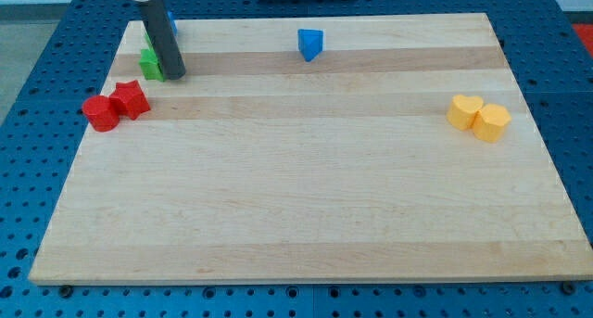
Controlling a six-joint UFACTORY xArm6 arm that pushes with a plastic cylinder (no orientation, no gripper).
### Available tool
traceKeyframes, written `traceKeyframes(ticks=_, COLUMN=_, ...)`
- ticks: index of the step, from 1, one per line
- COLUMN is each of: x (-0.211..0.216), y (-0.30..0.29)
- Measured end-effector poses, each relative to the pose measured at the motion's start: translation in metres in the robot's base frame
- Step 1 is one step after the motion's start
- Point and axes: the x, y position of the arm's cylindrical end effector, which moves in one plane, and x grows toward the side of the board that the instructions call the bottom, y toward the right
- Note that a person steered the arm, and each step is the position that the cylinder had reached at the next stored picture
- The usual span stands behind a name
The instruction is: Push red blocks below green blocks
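My tip (pixel 176 76) down on wooden board (pixel 306 216), view's upper left, touching right side of green block (pixel 151 64); no jaws on rod. Two red blocks (pixel 115 106) touching each other, just below and left of green. Blue block (pixel 310 44) near top centre; second blue block (pixel 171 24) mostly hidden behind rod. Two yellow blocks (pixel 479 116) touching, far right.

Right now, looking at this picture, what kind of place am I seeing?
Probably a robotics lab bench. A pale wooden board lies on a blue perforated table, the sort used for mounting equipment. Small coloured blocks sit on it, and my tip rests beside a green block.
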Motion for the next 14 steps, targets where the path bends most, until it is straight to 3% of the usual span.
traceKeyframes(ticks=2, x=0.131, y=0.003)
traceKeyframes(ticks=3, x=0.161, y=-0.054)
traceKeyframes(ticks=4, x=0.154, y=-0.107)
traceKeyframes(ticks=5, x=0.149, y=-0.109)
traceKeyframes(ticks=7, x=0.082, y=-0.109)
traceKeyframes(ticks=10, x=0.064, y=-0.099)
traceKeyframes(ticks=14, x=-0.008, y=-0.109)
